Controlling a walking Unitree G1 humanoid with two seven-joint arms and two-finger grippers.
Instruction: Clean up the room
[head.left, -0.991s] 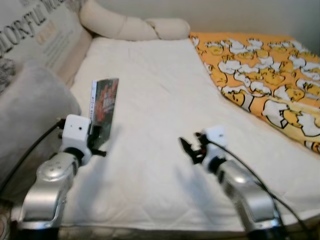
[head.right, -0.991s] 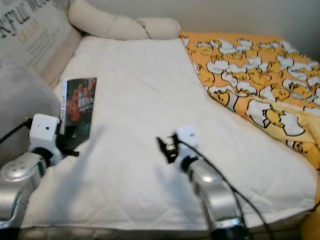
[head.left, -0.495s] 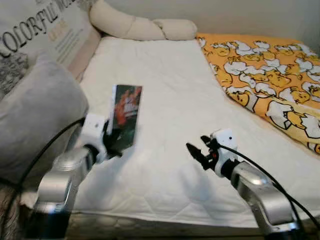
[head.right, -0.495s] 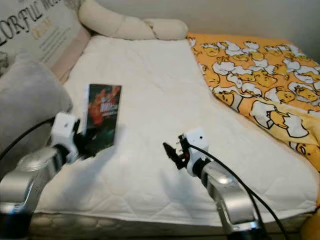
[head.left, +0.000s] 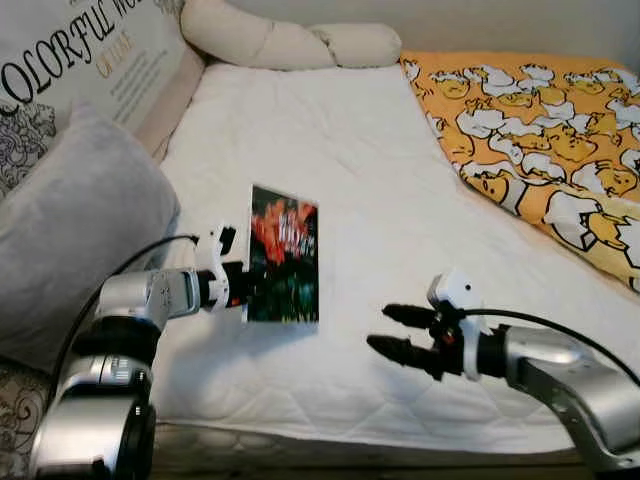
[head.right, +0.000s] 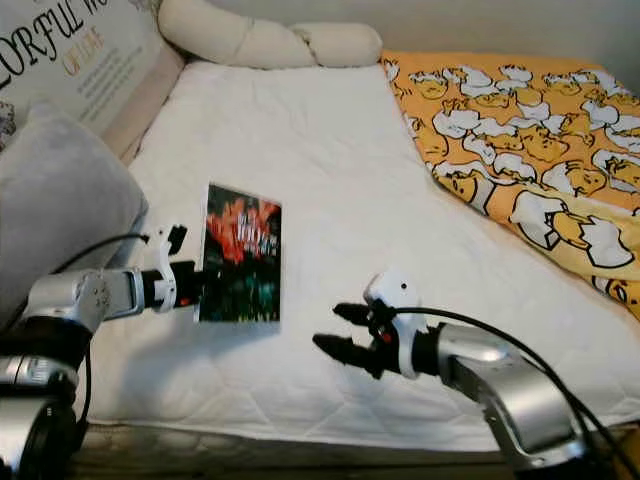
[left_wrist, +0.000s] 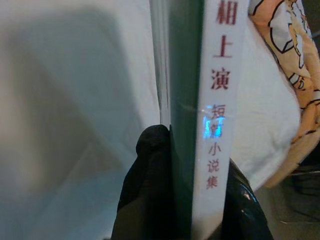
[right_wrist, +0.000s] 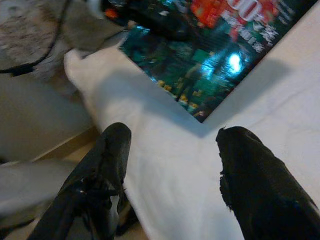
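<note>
The left gripper (head.left: 238, 290) is clamped on the book (head.left: 284, 268) above the bed (head.left: 330, 140). The right gripper (head.left: 400, 333) hangs near the book, jaws apart. Laying the book down looks next.

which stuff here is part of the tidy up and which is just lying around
In play:
book, clamped in left gripper
right gripper, open, near the book's corner

Just there:
white mattress
grey pillow
duck-print blanket
cream bolster

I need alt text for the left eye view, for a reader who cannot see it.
The left gripper holds a dark book by its edge above a white mattress. The right gripper hovers open nearby; a grey pillow lies left, a duck-print blanket right.
</note>
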